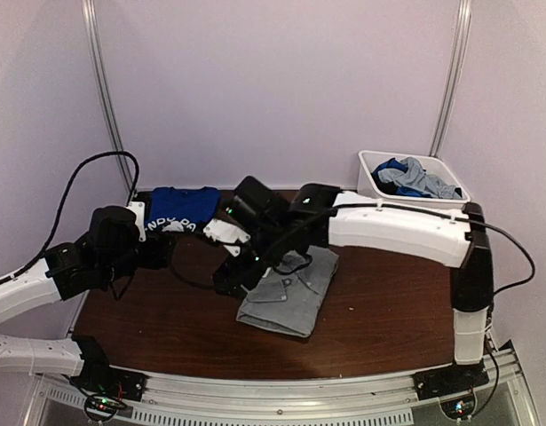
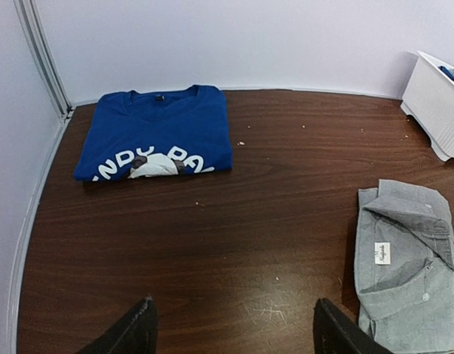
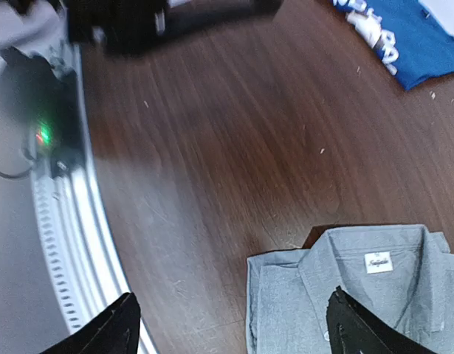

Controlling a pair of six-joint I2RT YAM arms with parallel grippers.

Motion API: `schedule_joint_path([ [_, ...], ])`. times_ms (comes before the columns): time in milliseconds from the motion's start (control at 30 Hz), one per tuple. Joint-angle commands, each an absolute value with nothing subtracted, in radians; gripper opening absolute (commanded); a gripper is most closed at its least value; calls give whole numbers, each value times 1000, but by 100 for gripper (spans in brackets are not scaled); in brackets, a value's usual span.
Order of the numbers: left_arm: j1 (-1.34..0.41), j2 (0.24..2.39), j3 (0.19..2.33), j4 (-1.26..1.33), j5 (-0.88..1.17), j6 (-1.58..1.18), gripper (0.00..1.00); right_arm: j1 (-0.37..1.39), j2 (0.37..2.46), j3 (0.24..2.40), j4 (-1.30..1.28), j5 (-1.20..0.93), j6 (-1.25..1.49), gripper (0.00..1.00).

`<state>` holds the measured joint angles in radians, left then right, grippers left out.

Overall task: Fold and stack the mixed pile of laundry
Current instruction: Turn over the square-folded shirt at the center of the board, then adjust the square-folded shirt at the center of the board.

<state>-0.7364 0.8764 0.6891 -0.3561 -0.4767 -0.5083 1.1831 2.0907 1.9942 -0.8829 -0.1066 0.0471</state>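
A royal-blue T-shirt with white print [image 1: 182,209] [image 2: 156,133] [image 3: 407,37] lies folded flat at the table's back left. A light-grey collared shirt [image 1: 290,293] [image 2: 407,273] [image 3: 359,295] lies folded near the middle front. More blue and grey garments [image 1: 416,177] are heaped in the bin. My left gripper [image 1: 170,253] [image 2: 234,324] is open over bare wood, with the grey shirt to its right. My right gripper [image 1: 233,277] [image 3: 230,317] is open and empty above the grey shirt's left edge, one fingertip [image 3: 352,324] over the collar.
A white plastic bin [image 1: 372,177] [image 2: 433,103] stands at the back right corner. A metal rail [image 1: 290,390] [image 3: 79,243] runs along the table's near edge. An upright post [image 2: 42,59] and the wall close off the left side. Black cables hang from both arms.
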Motion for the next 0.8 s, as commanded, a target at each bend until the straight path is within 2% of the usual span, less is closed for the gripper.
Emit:
schedule_joint_path([
  [0, -730, 914, 692, -316, -337, -567, 74, 985, 1856, 1798, -611, -464, 103, 88],
  [167, -785, 1047, 641, -147, -110, -584, 66, 700, 1790, 1598, -484, -461, 148, 82],
  [267, -863, 1181, 659, -97, -89, -599, 63, 614, 1851, 1562, -487, -416, 110, 77],
  [400, -955, 1324, 699, -40, -58, -609, 58, 591, 1955, 1542, -506, -404, 72, 66],
  [500, -998, 1403, 725, -5, -39, -613, 54, 591, 1968, 1448, -459, -428, 88, 59],
  [667, -1003, 1492, 734, 11, -68, -659, 46, 594, 1914, 1248, -403, -445, 117, 50],
  [767, -957, 1494, 721, -48, -106, -676, 44, 616, 1831, 1110, -378, -454, 157, 49],
])
